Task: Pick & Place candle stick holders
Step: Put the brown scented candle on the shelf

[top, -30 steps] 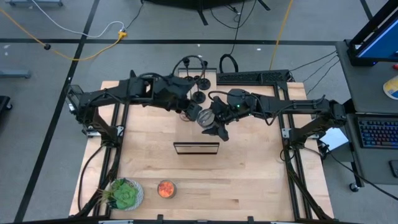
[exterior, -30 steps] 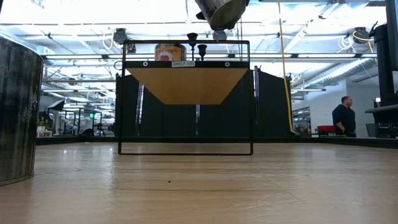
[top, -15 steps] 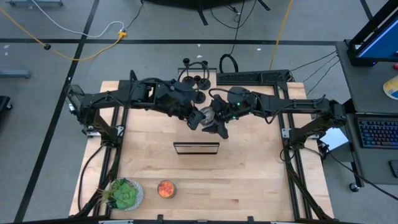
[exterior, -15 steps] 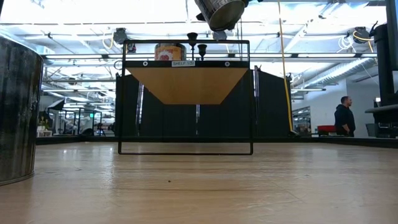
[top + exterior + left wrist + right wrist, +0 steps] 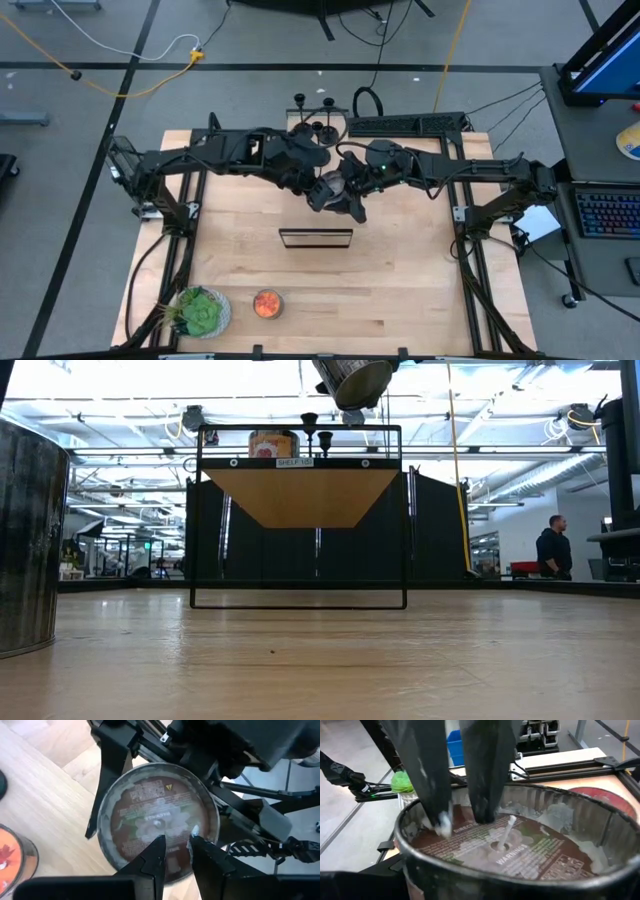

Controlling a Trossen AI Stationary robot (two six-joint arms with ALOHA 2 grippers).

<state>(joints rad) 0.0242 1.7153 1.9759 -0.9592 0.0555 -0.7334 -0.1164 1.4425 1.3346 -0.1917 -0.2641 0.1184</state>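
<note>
A round metal tin [image 5: 157, 820] with a printed label on its inner bottom and a white wick [image 5: 506, 831] hangs above the middle of the table, also at the top of the low view [image 5: 355, 380]. My right gripper [image 5: 340, 192] holds it. My left gripper [image 5: 176, 842] reaches into the tin, its fingers a narrow gap apart with nothing between them and a white crumb on one fingertip [image 5: 443, 824]. The black candle stick holders [image 5: 318, 128] stand on their round bases at the table's far edge, apart from both grippers. My right gripper clasps the tin's outer wall between its two fingers, one finger [image 5: 107, 785] on each of two opposite sides. The tin is lifted clear of the table, tilted with its open mouth toward my left gripper. My left gripper's fingertips [image 5: 485, 815] stand at the tin's inner bottom beside the wick; whether they touch it, I cannot tell.
A black wire-frame shelf [image 5: 316, 238] stands mid-table, below the tin. A potted plant [image 5: 200, 312] and an orange candle [image 5: 267, 304] sit near the front left. A tall metal cylinder [image 5: 25, 540] stands close at the low view's left. A person [image 5: 548, 548] is far behind.
My left gripper has gone a little toward the table's front. The tin and my right gripper have stayed in place.
</note>
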